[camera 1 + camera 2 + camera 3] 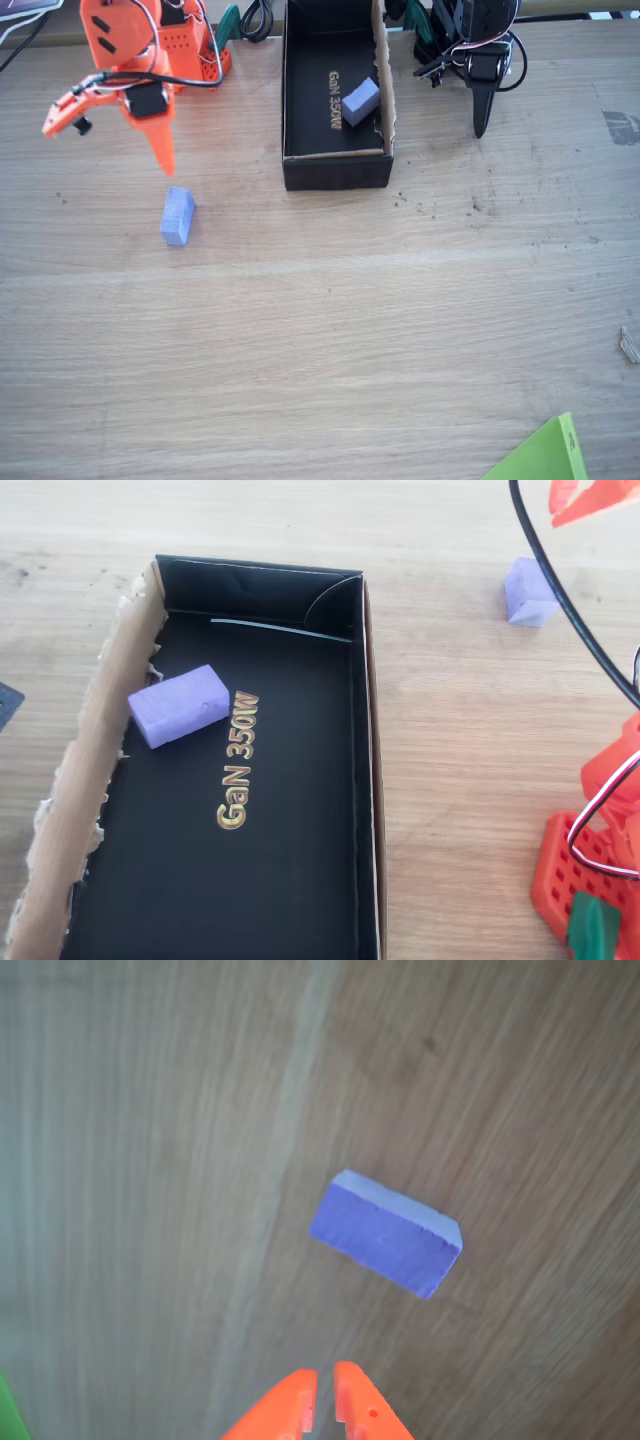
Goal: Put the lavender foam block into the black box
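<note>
Orange gripper [320, 1400] in wrist view: fingertips nearly together, a thin slit between, holding nothing. Lavender foam block [385, 1232] lies on bare wooden table [320, 340], just past the tips at about 1 o'clock, long axis skewed to them. In fixed view the block [177, 216] sits at 8 o'clock from the black box [336, 172], well apart. Paler block [179, 705] already inside box. Judgement: light, soft, grippy foam; open wide, pinch across the short sides mid-length, gently
</note>
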